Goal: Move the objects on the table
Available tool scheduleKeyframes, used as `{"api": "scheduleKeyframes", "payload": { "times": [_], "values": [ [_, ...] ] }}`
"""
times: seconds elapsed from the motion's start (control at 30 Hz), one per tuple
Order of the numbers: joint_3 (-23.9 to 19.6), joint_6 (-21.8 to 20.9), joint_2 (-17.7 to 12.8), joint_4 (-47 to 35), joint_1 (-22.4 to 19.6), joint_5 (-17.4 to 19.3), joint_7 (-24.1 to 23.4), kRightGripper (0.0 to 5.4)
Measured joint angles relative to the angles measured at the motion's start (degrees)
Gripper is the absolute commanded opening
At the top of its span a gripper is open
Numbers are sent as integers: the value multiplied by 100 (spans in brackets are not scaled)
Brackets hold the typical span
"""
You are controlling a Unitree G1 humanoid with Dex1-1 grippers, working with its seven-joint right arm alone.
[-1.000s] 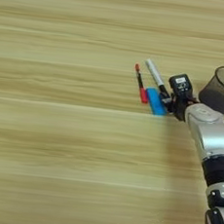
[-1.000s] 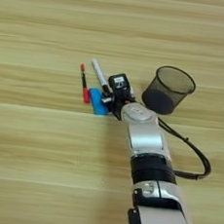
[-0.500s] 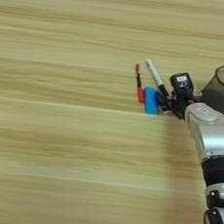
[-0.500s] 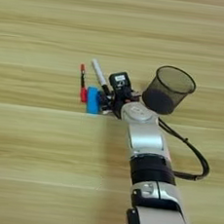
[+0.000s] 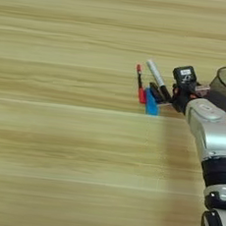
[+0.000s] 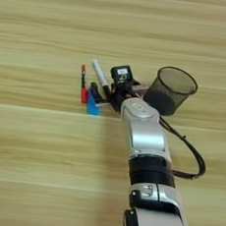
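Observation:
A short bright-blue block lies on the light wooden table, its left edge against the lower end of a thin red pen. Just right of the pen a white marker lies slanted, its black cap toward my arm. My right gripper reaches in from the right on the silver forearm. Its black tip is down at the top of the blue block and touches it, beside the marker's cap. The red pen and marker lie apart from the gripper.
A black mesh cup stands upright just right of my wrist, close behind the forearm. A black cable loops out from the arm to the right. Bare wood stretches away to the left and toward the front.
The blue block has slid a little left and turned straighter, ending against the red pen. My gripper rose a little and opened. The pen's lower end shifted a little left; marker and cup stayed put.

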Motion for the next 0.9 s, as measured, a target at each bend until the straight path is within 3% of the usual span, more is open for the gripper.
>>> {"api": "scheduleKeyframes", "payload": {
  "times": [0.4, 0.9],
  "values": [
    [-325, -347, 107, -696, 133, 138, -328, 537],
    [-1056, -332, -15, -1866, 488, 263, -602, 537]
  ]
}}
